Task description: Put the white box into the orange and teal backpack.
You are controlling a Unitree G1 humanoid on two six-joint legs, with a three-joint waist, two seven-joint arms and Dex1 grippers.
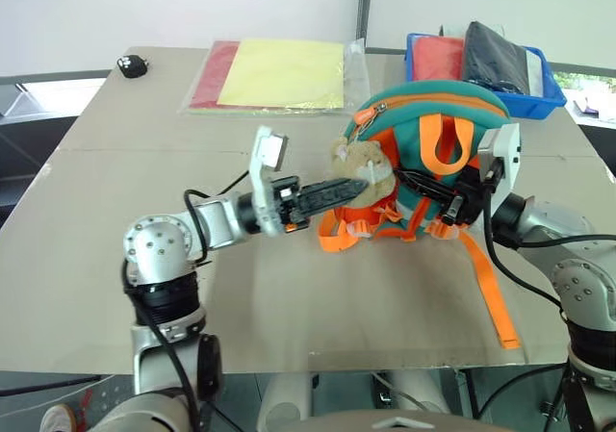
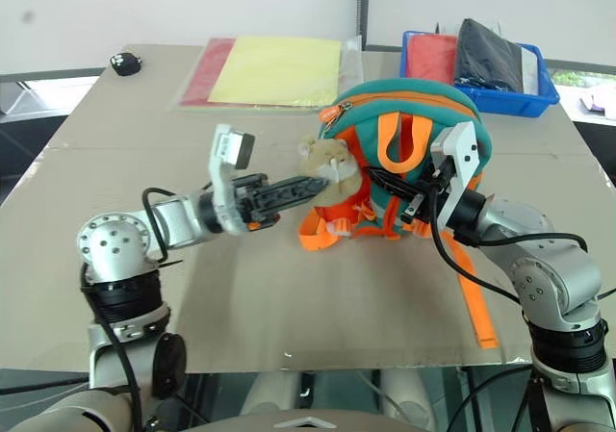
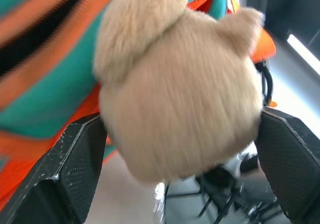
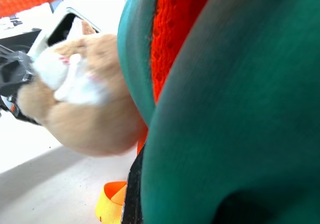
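Standing upright near the middle of the table [image 1: 289, 297], the orange and teal backpack [image 1: 423, 134] carries a tan plush toy [image 1: 364, 167] on its front. Left gripper [image 3: 175, 149]: level, reaching in from the left, fingers [image 3: 70, 169] closed on either side of the plush toy, gripping it. Right gripper [image 1: 460, 199]: pressed against the backpack's right side among the orange straps [image 1: 486, 288], fingers together; whether they pinch fabric cannot be told. Behind the backpack lie a clear sleeve [image 1: 279, 76] with yellow and red sheets and a blue tray [image 1: 549, 90] holding red and dark items. A small black object [image 1: 133, 64] sits at the far left corner.
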